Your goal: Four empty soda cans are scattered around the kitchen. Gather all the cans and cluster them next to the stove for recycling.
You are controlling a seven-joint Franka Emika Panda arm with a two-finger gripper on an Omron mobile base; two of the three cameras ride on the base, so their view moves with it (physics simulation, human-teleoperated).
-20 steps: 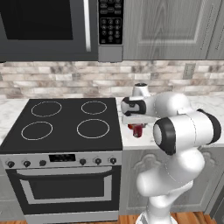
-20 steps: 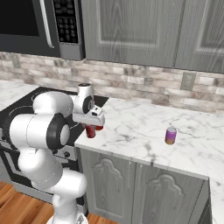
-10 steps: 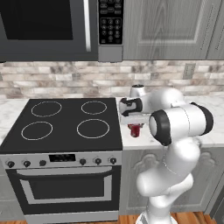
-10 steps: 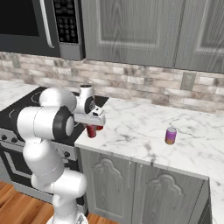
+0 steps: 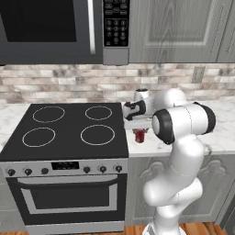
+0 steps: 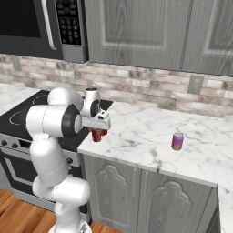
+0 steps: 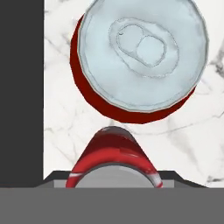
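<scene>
My gripper [image 5: 140, 130] [image 6: 97, 130] points down over the marble counter just right of the stove [image 5: 69, 131] [image 6: 18, 119] and is shut on a red soda can [image 5: 140, 137] [image 6: 96, 136]. In the hand view that can [image 7: 113, 151] shows at the bottom middle, with the fingertips hidden. Close beside it a second soda can [image 7: 142, 57] stands upright on the marble, its silver top facing the camera. The black edge of the cooktop [image 7: 22, 87] runs along the left. A third can [image 6: 177, 141], purplish with a silver top, stands alone farther right on the counter.
A black-and-steel microwave [image 5: 50, 27] hangs over the stove. Grey cabinets [image 6: 136, 32] hang above the counter [image 6: 136, 129], and a stone-brick backsplash [image 6: 150, 88] runs behind it. An outlet [image 6: 196, 83] sits on the wall. The counter's front edge lies close to the cans.
The arm's elbow has swung a little to the left. The gripper and the cans beside the stove have stayed in nearly the same spot.
</scene>
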